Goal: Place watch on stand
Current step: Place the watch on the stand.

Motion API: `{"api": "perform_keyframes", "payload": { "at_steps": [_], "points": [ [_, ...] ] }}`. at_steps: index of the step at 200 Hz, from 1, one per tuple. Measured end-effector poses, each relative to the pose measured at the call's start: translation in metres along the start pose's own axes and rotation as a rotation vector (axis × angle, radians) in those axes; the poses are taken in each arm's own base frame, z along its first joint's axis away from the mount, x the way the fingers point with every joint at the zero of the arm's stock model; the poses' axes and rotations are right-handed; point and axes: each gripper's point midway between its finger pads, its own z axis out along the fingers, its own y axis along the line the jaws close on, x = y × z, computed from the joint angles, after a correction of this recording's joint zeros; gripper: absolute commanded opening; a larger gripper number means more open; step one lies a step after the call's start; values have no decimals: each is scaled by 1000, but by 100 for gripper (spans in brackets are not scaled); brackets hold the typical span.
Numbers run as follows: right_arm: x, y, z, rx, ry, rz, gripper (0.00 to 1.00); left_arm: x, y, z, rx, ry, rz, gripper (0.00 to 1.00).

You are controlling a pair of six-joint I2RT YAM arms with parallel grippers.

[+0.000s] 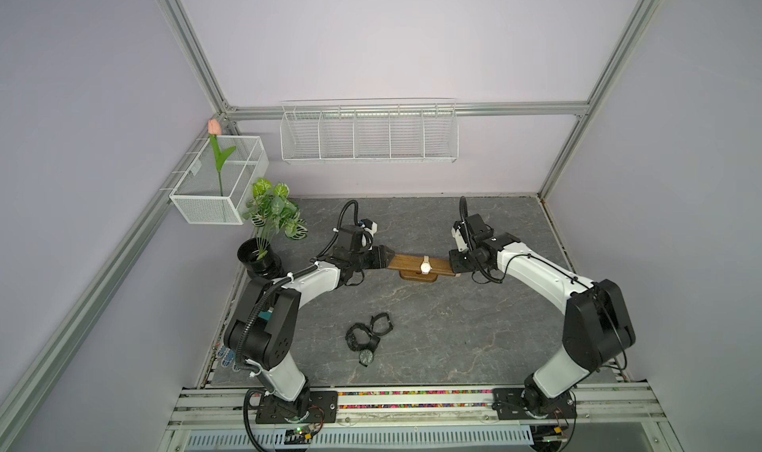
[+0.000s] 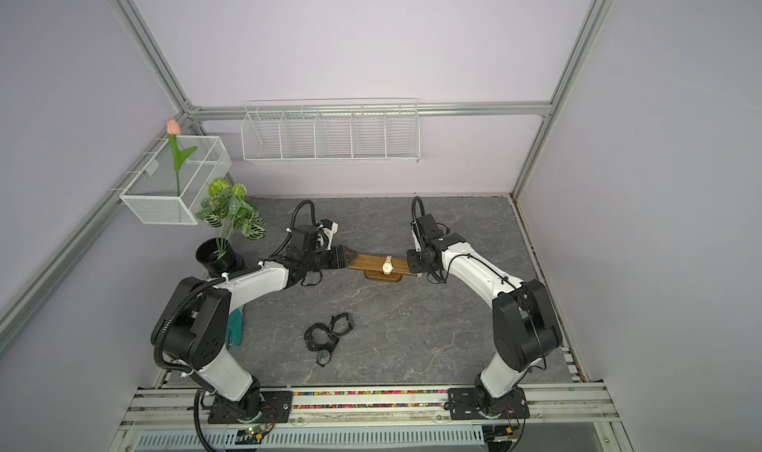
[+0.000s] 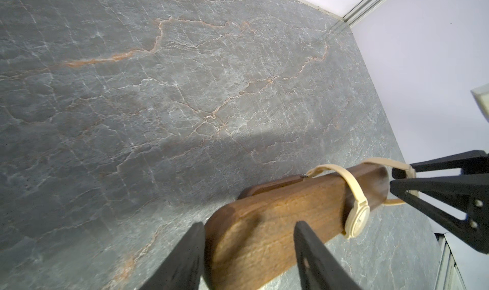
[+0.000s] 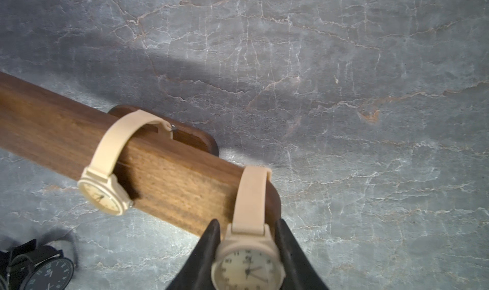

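Works over a grey marbled tabletop (image 1: 474,334), both arms reaching in toward the middle. Braces the stand (image 1: 406,262), set well back on its small base (image 1: 418,278), with the left gripper (image 3: 248,223): fingers either side of the bar's left end and, as far as can be judged, closed on it. Holds the watch (image 4: 248,270) in the right gripper (image 4: 248,220), jaws pinched on the case, at the bar's right end. Has the beige strap (image 4: 250,196) hooked over only the very tip, not yet slid inward. Shares the bar with another beige watch (image 4: 105,194), seated near the middle. Leaves the black watches (image 1: 367,338) bunched toward the front of the table.

Risks dropping the watch to the table if released now, with so little strap on the rounded tip. Risks tipping the stand on its narrow base by pushing inward too hard against a slack left grip, or shoving the seated watch along. Could also snag the strap on the wood and twist the case out of the jaws.
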Motion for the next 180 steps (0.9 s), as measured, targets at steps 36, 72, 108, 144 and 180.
{"api": "perform_keyframes", "payload": {
  "at_steps": [36, 72, 108, 144, 180],
  "points": [
    [0, -4, 0, 26, -3, 4, 39, 2, 1, 0, -1, 4, -3, 57],
    [-2, 0, 0, 20, -5, -1, 39, 5, 2, 0, 1, 8, -15, 56],
    [-4, 12, 2, 2, -8, -20, 40, 10, 2, -1, 0, 16, -16, 56],
    [-5, 19, 6, -7, -6, -28, 39, 12, -3, -5, 7, 12, -13, 56],
    [-4, 18, 9, 0, -3, -24, 39, 13, -4, -6, 9, 8, -13, 56]
  ]
}}
